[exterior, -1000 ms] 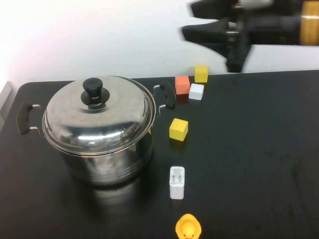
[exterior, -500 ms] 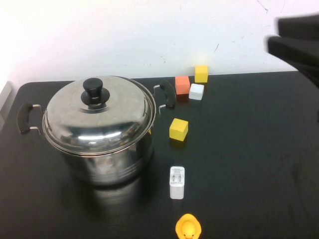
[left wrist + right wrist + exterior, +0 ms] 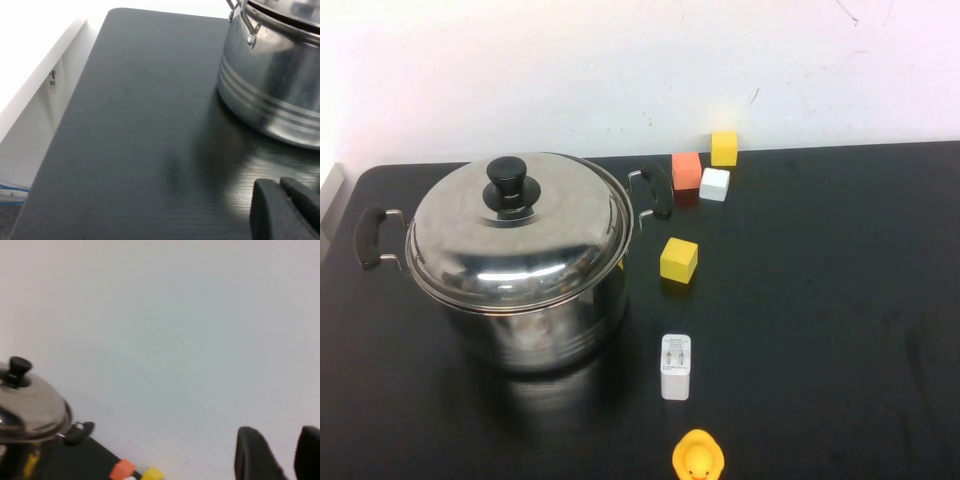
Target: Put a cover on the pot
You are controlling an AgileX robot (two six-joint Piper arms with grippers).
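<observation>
The big shiny stainless-steel pot (image 3: 525, 300) stands on the left of the black tabletop (image 3: 820, 300), its domed steel lid (image 3: 515, 235) seated on it. The right gripper (image 3: 277, 455) hangs aloft, jaws apart, empty. The left gripper (image 3: 285, 210) hovers low beside the pot; its jaws are shut.

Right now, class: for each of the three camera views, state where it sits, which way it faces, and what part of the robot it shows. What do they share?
High view: raised on the robot's side, angled down at the black table; no arm shows.
Left wrist view: low beside the shiny steel stockpot; left pincer at the picture's edge.
Right wrist view: lifted, facing the white wall; right pincer open.
Shared: all three show the stockpot and its domed steel lid.
</observation>
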